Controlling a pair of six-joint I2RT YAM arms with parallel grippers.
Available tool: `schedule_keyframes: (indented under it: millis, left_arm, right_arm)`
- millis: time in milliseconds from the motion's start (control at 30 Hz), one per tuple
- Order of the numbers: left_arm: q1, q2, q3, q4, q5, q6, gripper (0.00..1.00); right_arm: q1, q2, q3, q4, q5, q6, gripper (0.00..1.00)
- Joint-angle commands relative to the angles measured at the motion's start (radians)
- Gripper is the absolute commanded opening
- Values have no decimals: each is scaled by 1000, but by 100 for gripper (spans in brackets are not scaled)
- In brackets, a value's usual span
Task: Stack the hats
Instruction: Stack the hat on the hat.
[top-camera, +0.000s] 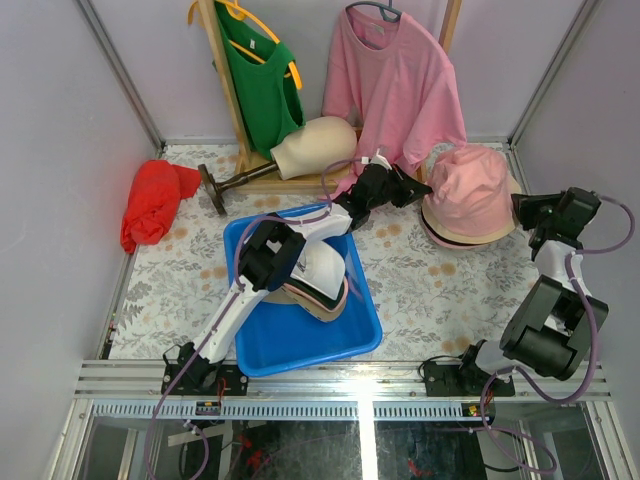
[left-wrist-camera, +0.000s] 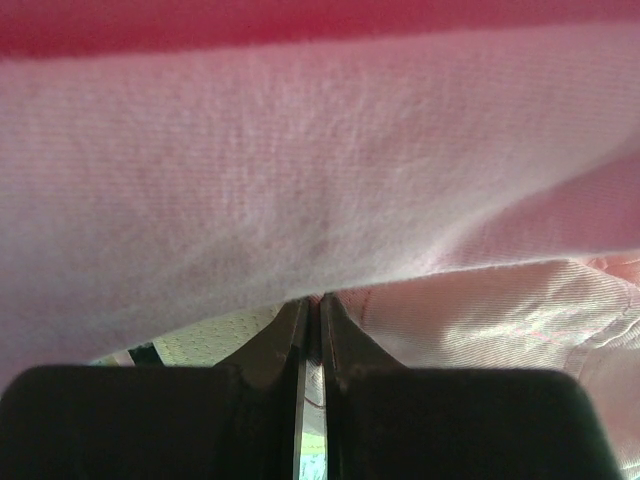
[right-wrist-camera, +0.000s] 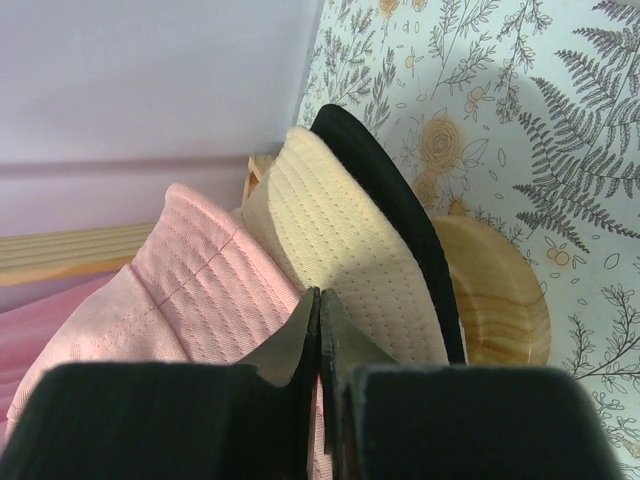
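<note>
We judge the step in hand to be seizing the pink hat (top-camera: 468, 190), which tops a cream hat (right-wrist-camera: 340, 250) and a black hat (right-wrist-camera: 395, 200) on the bench (top-camera: 420, 290), beside the tray (top-camera: 300, 357) of hats (top-camera: 318, 282). The right gripper (right-wrist-camera: 319, 300) has its jaws clenched at the pink brim; we cannot tell whether cloth is caught. The next move calls for the right jaws to open. The left gripper (left-wrist-camera: 310, 305), jaws clenched, meets pink cloth (left-wrist-camera: 300, 170).

Overhead rear view; two close wrist views

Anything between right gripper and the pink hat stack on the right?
Nothing visible. The right gripper sits at the brim of the pink hat, jaws shut, beside the cream brim below it. Can't tell whether it pinches any fabric.
</note>
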Motion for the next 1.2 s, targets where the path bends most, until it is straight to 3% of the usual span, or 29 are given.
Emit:
schedule_keyframes:
  millis: [0, 267, 467, 633, 700, 933, 1167]
  left_arm:
    - [-9, 10, 5, -99, -2, 61, 0]
    - [-8, 1, 6, -107, -3, 79, 0]
    - [-9, 9, 42, -122, 1, 105, 0]
    - [-9, 19, 89, -164, 3, 148, 0]
    - [-9, 20, 98, -178, 2, 161, 0]
    - [-9, 25, 106, -189, 16, 185, 0]
    - [-9, 29, 121, -198, 27, 210, 0]
  right_arm:
    - [-6, -37, 8, -22, 34, -12, 0]
    - [-6, -25, 18, -138, 159, -82, 0]
    - [-8, -41, 11, -93, 153, -86, 0]
    - [-8, -58, 62, -87, 144, -110, 31]
    - [-8, -61, 79, -87, 142, -113, 38]
    - [-8, -60, 76, -25, 102, -100, 51]
    - [-7, -45, 71, 56, 46, -105, 55]
